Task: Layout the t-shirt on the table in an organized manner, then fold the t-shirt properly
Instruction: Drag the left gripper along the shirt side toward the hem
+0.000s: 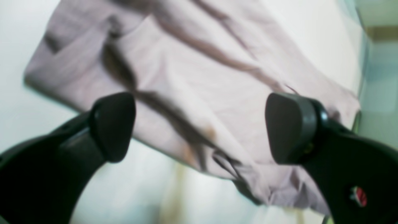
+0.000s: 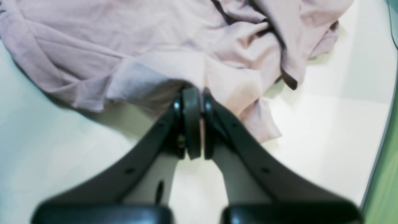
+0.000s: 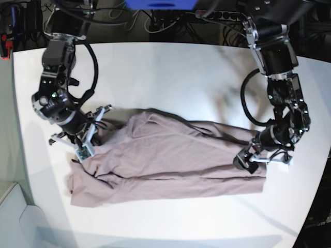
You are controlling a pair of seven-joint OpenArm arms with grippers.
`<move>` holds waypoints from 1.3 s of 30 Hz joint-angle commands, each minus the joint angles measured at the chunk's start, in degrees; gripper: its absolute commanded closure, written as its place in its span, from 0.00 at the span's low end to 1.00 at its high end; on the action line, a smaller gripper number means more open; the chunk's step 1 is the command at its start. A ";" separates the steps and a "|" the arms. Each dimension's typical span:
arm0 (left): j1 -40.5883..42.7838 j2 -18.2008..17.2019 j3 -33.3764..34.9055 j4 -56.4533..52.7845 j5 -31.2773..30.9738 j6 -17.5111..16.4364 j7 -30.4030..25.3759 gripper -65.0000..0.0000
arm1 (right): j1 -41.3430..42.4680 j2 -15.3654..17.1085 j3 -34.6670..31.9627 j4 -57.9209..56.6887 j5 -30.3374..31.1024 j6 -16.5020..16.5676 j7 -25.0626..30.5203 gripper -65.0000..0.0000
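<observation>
T-shirt [image 3: 170,165] lies spread but creased across the white bench [image 3: 170,77], long axis running side to side in base view, w/ one end bunched into folds. Right gripper [image 2: 197,93] has its fingers [image 2: 191,121] pressed together, pinching a fold of fabric at that bunched end. Left gripper [image 1: 199,127] sits at the opp. end, fingers [image 1: 113,124] spread wide above the cloth, nothing between them.
</observation>
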 commanded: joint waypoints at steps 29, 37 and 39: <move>-18.54 3.64 -0.89 -6.38 -12.21 0.66 -10.29 0.00 | 0.10 3.54 0.16 0.41 0.49 -0.23 0.83 1.00; -14.85 0.48 -0.81 -13.76 -5.00 0.22 -9.85 0.00 | 0.10 3.27 0.07 0.50 0.49 -0.23 0.92 1.00; -14.41 0.30 -0.81 -15.08 -3.06 0.13 -10.29 0.00 | 0.10 3.19 -0.19 0.50 0.49 -0.23 1.10 1.00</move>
